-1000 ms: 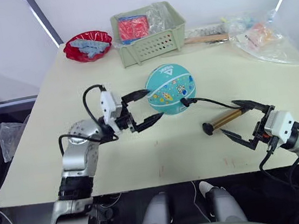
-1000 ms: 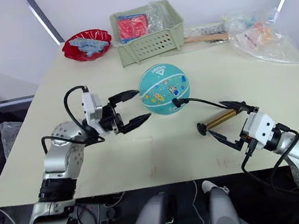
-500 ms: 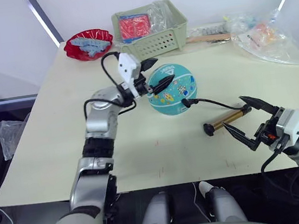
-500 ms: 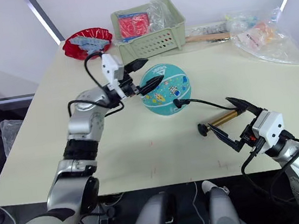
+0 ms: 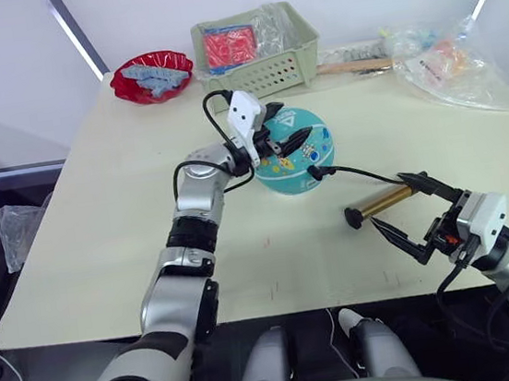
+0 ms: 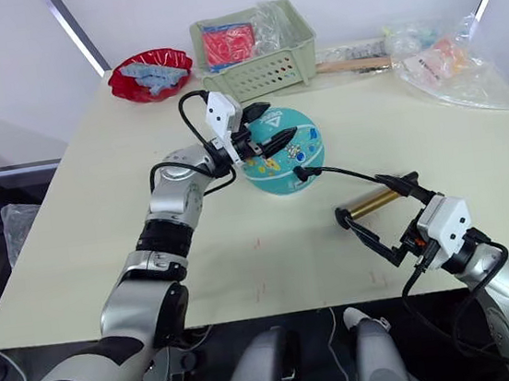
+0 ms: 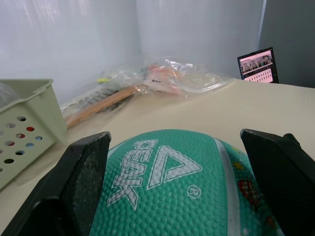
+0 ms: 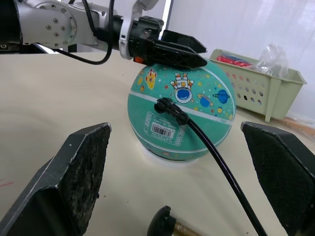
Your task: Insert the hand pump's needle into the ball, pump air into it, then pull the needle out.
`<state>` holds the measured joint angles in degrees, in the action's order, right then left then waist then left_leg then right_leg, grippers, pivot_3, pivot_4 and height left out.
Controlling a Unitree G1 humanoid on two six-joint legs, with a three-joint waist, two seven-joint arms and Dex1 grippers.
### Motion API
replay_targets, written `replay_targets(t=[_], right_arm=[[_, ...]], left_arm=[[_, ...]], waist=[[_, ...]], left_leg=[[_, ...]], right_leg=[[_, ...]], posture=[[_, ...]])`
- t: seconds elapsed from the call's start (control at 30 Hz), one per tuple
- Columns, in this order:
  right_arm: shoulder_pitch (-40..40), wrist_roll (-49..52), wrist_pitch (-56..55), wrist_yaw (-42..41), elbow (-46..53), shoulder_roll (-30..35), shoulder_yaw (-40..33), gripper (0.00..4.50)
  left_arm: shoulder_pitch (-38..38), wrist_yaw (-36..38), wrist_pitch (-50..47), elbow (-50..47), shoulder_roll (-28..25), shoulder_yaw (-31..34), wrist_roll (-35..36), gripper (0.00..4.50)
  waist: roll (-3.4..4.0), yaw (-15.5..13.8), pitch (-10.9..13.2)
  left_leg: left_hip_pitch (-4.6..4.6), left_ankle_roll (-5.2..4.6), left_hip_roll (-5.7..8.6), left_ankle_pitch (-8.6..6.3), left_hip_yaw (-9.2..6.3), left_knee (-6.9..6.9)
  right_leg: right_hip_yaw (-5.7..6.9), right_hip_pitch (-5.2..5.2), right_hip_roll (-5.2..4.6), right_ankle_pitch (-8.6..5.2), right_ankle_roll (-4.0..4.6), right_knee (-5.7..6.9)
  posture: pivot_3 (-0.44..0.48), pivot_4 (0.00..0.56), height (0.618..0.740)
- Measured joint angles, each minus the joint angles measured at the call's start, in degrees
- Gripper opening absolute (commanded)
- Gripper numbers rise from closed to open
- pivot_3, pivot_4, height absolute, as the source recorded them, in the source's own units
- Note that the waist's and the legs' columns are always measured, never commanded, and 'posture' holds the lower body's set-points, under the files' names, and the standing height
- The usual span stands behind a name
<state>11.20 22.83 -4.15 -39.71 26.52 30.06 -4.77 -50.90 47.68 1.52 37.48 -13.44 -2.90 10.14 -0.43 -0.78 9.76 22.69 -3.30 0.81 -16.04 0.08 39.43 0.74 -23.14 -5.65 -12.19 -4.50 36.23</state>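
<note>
The teal ball [image 5: 293, 152] sits mid-table with its white logo facing up. My left gripper [image 5: 288, 123] hovers open over the ball's top, one finger on each side of the logo, seen close in the left wrist view [image 7: 174, 133]. The needle's black fitting [image 8: 167, 105] is plugged into the ball's near side, and the pin itself is hidden. A thin black hose [image 5: 364, 175] runs from it to the hand pump [image 5: 381, 202], which lies flat on the table. My right gripper [image 5: 388, 199] is open, its fingers spread on either side of the pump's barrel.
A green basket [image 5: 257, 55] with red contents and a red bowl [image 5: 150, 76] stand at the back. Plastic bags [image 5: 448, 64] and a wooden-handled brush [image 5: 351, 65] lie at the back right. The table's front edge runs just below my right gripper.
My left gripper swung from the ball's front left up over its top. My right gripper drew back slightly, then came forward around the pump. Ball and pump stayed put.
</note>
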Motion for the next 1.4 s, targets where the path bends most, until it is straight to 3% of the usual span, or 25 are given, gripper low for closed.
replay_targets(t=[0.3, 0.6, 0.7, 0.97, 1.4], right_arm=[[-14.2, -11.4, 12.4, 6.3, 0.2, 0.4, 8.0, 4.45], [-24.6, -28.4, 12.2, 8.9, -8.9, 1.8, 16.0, 4.45], [-28.5, -38.9, 8.1, 11.6, -14.5, 3.5, 20.1, 4.45], [-31.0, -49.4, 1.3, 16.3, -19.3, 1.7, 24.3, 4.45], [-33.4, -54.8, -3.6, 19.0, -25.5, -0.2, 24.7, 4.45]], left_arm=[[1.1, -4.4, -0.2, 0.1, 1.7, -0.1, -2.5, 4.50], [1.6, -7.0, -1.6, -0.8, 3.4, 0.0, -3.3, 4.50], [1.7, -7.9, -1.7, -0.9, 4.1, 0.0, -3.5, 4.50], [1.8, -8.3, -1.7, -1.0, 4.4, 0.0, -3.8, 4.50], [2.9, -9.1, -2.3, -3.0, 4.8, 0.0, -3.9, 4.50]], waist=[[-0.20, -0.1, -0.2], [-0.26, -0.2, -0.3], [-0.27, -0.2, -0.3], [-0.30, -0.3, -0.3], [-0.30, -0.2, -0.3]], left_leg=[[-0.18, 0.17, 0.01, 0.14, -0.06, 0.21], [-0.18, 0.17, 0.05, 0.15, -0.06, 0.33], [-0.18, 0.17, 0.09, 0.15, -0.03, 0.36], [-0.14, 0.18, 0.08, 0.17, -0.11, 0.41], [-0.12, 0.23, 0.03, 0.21, -0.25, 0.42]], right_leg=[[-0.05, 0.01, 0.00, -0.01, 0.04, 0.50], [-0.05, 0.04, -0.04, 0.00, 0.03, 0.55], [-0.06, 0.04, -0.06, 0.00, 0.02, 0.55], [-0.02, 0.06, -0.05, 0.00, 0.03, 0.57], [0.09, 0.06, 0.01, 0.04, 0.11, 0.58]], posture=[[0.000, 0.150, 0.738], [0.000, 0.150, 0.738], [0.000, 0.150, 0.738], [0.000, 0.150, 0.738], [0.000, 0.150, 0.738]])
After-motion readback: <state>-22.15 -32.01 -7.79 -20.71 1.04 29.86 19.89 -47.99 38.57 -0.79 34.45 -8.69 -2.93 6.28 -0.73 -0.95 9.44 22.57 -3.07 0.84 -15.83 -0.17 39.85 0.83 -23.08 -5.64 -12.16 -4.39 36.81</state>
